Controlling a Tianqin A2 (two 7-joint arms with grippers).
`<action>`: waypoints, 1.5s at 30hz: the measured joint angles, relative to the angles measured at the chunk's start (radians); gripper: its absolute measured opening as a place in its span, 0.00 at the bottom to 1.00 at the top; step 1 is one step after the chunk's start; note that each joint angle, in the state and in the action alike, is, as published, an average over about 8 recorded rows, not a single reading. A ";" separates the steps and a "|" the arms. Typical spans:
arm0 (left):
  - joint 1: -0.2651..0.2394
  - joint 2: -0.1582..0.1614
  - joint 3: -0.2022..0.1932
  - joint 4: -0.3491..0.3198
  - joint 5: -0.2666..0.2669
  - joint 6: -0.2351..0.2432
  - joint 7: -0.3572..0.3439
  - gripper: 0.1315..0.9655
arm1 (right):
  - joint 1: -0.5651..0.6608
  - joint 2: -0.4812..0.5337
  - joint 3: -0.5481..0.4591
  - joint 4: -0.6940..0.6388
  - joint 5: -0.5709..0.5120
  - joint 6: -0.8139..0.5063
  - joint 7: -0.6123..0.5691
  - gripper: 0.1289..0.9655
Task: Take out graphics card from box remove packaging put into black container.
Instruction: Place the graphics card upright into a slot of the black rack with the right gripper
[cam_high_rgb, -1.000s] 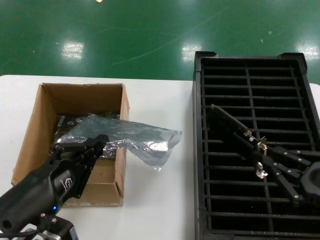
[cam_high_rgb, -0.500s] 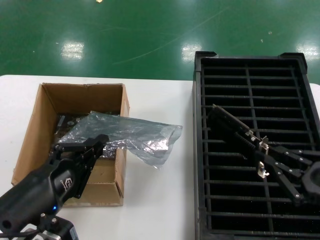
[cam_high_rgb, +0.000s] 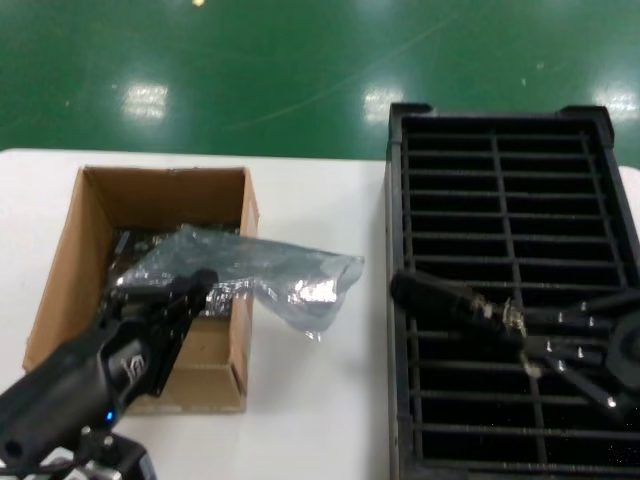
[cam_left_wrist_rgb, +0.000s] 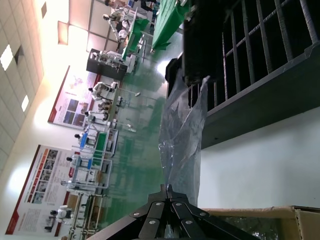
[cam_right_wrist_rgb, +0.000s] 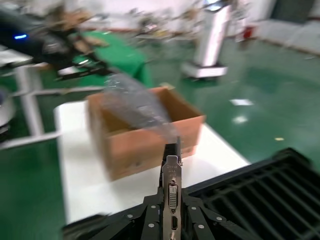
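The graphics card (cam_high_rgb: 450, 298) hangs tilted over the middle slots of the black container (cam_high_rgb: 395, 200), with my right gripper (cam_high_rgb: 515, 322) shut on its bracket end. In the right wrist view the silver bracket (cam_right_wrist_rgb: 172, 192) stands between the fingers (cam_right_wrist_rgb: 150, 220). My left gripper (cam_high_rgb: 203, 280) is shut on the empty grey-blue packaging (cam_high_rgb: 285, 275), which drapes from the box (cam_high_rgb: 90, 240) out over the white table. The left wrist view shows the bag (cam_left_wrist_rgb: 182, 135) pinched at the closed tips (cam_left_wrist_rgb: 167, 189).
Dark shiny bags (cam_high_rgb: 135, 245) lie inside the box. The white table (cam_high_rgb: 320, 400) separates the box from the container. Green floor lies beyond the table's far edge. The container's thin ribs (cam_high_rgb: 500, 210) form narrow slots.
My right gripper has swung the card nearer and toward the container's left wall, lying flatter than before. The left gripper and bag have barely moved.
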 joint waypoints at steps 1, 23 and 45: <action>0.000 0.000 0.000 0.000 0.000 0.000 0.000 0.01 | 0.029 0.009 -0.015 -0.009 -0.003 -0.036 -0.001 0.07; 0.000 0.000 0.000 0.000 -0.002 0.000 0.001 0.01 | 0.198 0.018 -0.113 -0.083 -0.044 -0.219 -0.008 0.07; 0.000 0.000 0.000 0.001 -0.004 0.000 0.004 0.01 | 0.579 -0.046 -0.336 -0.187 -0.307 -0.523 -0.068 0.07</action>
